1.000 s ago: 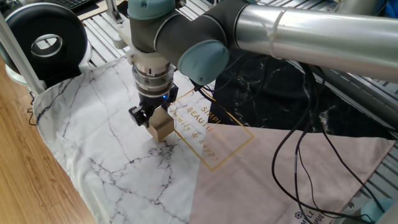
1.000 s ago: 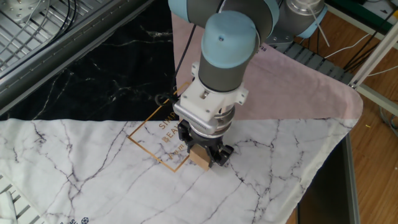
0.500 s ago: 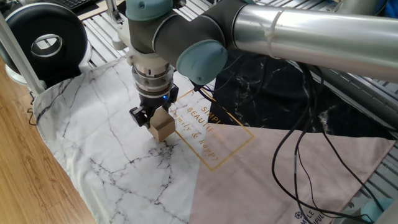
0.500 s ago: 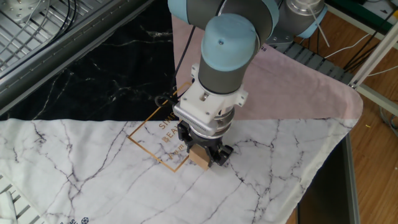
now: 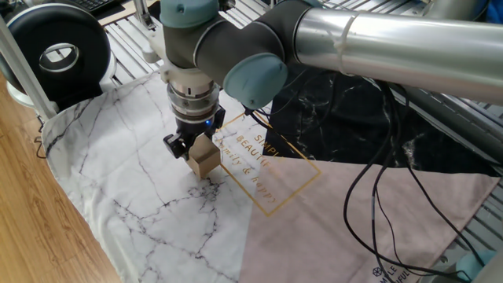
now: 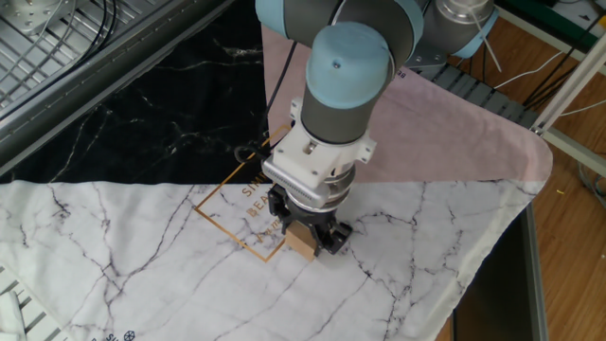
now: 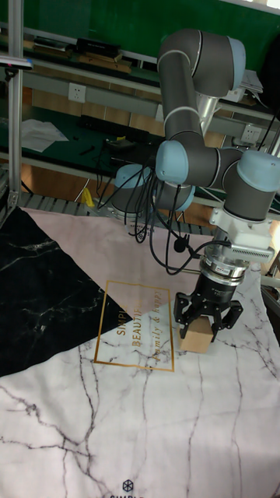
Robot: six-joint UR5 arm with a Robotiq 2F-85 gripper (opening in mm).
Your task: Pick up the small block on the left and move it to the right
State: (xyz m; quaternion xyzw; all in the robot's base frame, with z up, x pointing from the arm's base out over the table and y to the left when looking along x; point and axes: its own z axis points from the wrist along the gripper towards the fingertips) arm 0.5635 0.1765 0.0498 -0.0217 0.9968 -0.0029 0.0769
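Note:
The small block (image 5: pixel 206 162), a plain tan cube, rests on the white marbled part of the cloth, at the edge of the gold-framed lettering. My gripper (image 5: pixel 196 152) points straight down over it, with a black finger pressed on either side of the cube. In the other fixed view the block (image 6: pixel 302 246) shows only as a tan corner under the gripper (image 6: pixel 305 235). The tall fixed view has the block (image 7: pixel 197 339) between the jaws of the gripper (image 7: pixel 200 325), its base on the cloth.
The cloth has a white marbled part (image 5: pixel 134 189), a pink part (image 5: pixel 354 228) and a black marbled part (image 6: pixel 123 114). A gold square with lettering (image 7: pixel 136 334) lies beside the block. Black cables (image 5: pixel 393 181) trail over the pink part. A round black device (image 5: pixel 55 51) stands off the cloth's corner.
Almost nothing has moved. The gripper and block have shifted very slightly in the other fixed view; the block remains on the cloth.

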